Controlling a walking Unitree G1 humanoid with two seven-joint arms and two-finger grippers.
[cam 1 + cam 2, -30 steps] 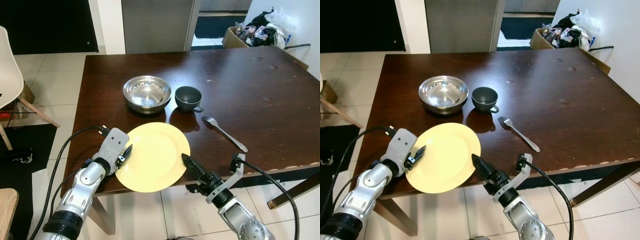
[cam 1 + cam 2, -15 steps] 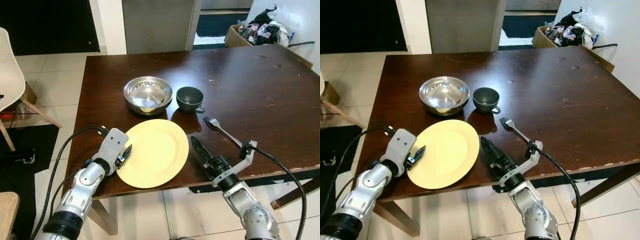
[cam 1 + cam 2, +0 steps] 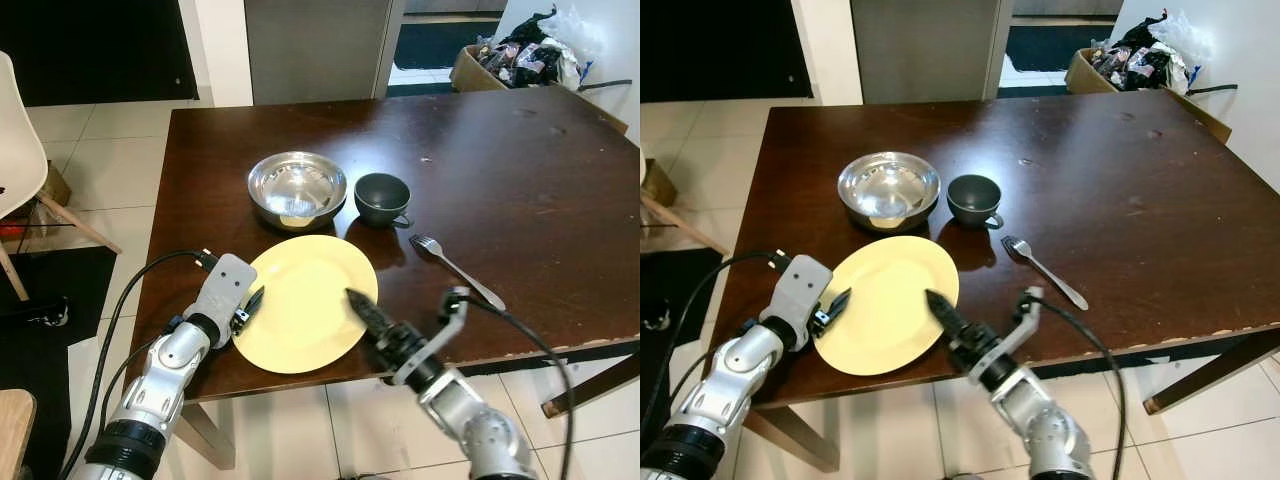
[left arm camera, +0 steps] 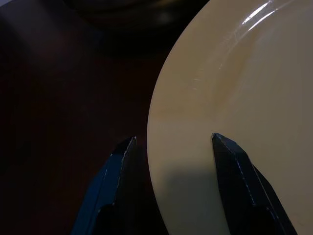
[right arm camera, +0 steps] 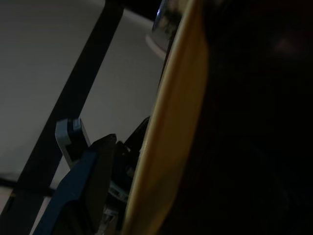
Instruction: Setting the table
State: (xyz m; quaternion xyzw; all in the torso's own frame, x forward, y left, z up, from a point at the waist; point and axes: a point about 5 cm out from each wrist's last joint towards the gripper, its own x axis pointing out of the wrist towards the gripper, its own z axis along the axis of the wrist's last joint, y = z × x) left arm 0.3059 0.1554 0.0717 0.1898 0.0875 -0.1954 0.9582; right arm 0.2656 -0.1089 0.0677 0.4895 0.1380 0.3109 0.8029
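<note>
A yellow plate (image 3: 300, 320) lies near the front edge of the dark wooden table (image 3: 520, 180). My left gripper (image 3: 252, 303) is at the plate's left rim. In the left wrist view it (image 4: 171, 139) is open, with the rim running between its two fingers, one over the plate and one over the table. My right gripper (image 3: 358, 303) points in over the plate's right side; the right wrist view shows the plate's edge (image 5: 171, 137) side-on. Behind the plate stand a steel bowl (image 3: 296, 187) and a dark cup (image 3: 380, 197). A fork (image 3: 455, 270) lies to the right.
A white chair (image 3: 18, 150) stands left of the table. A cardboard box with bags (image 3: 520, 55) sits at the back right by the wall. The right half of the table is bare wood. Tiled floor surrounds the table.
The right gripper has moved slightly leftward over the plate's right side. The plate has slid further onto the table. The left gripper has stayed at the rim.
</note>
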